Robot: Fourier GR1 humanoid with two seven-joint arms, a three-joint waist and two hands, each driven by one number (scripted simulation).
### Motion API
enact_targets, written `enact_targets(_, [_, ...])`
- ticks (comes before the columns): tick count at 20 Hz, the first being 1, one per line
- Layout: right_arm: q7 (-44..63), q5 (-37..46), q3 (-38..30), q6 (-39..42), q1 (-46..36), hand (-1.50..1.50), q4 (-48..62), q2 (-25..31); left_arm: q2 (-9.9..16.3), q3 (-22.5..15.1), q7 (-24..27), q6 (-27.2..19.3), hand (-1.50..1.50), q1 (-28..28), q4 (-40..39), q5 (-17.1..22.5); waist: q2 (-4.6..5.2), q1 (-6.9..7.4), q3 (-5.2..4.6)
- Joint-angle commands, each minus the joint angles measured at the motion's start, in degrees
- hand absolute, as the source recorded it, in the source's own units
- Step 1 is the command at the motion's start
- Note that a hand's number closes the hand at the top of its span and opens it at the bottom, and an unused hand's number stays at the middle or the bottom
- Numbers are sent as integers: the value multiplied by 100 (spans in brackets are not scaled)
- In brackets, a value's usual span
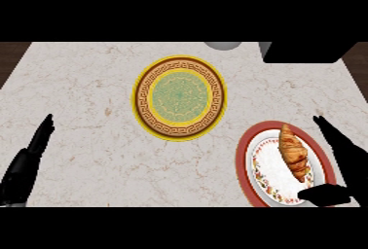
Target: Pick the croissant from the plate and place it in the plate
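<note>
Marble counter point(86, 97): two plates, one croissant point(295, 151).

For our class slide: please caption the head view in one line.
Croissant on red plate by open right hand; yellow plate bare.

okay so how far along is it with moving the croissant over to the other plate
Nothing looks done yet: the croissant lies on the red-rimmed plate. In hand: the right hand is open beside it, thumb below. The left hand rests at the left edge. Left: grasping, carrying, placing on the empty yellow plate.
</note>
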State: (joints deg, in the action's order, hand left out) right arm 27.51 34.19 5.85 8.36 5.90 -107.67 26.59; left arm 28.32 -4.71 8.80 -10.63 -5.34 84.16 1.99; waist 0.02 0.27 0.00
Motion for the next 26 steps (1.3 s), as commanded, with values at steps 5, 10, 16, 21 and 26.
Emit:
enact_targets(5, [-473, 47, -264, 539, -324, -150, 735, -168, -362, 240, -81, 222, 0, 229, -112, -354, -3, -29, 0])
enact_targets(10, [-320, 417, -9, 617, -735, -150, 1190, -618, -473, 396, -179, 318, 0, 88, 80, -558, -3, -12, 0])
enact_targets(16, [-783, 781, -124, 408, -445, -150, 1594, -751, -735, 525, -217, 434, 0, 91, 133, -801, -5, -24, 1])
enact_targets(21, [-1290, 1005, -273, 46, -1080, -150, 2833, -891, -593, 801, -170, 718, 0, -345, 588, -706, -2, 26, 3])
enact_targets(26, [-1686, 701, -543, 317, -971, 150, 2412, -823, -867, 772, -483, 730, 0, -212, 671, -1006, -6, -12, 1])
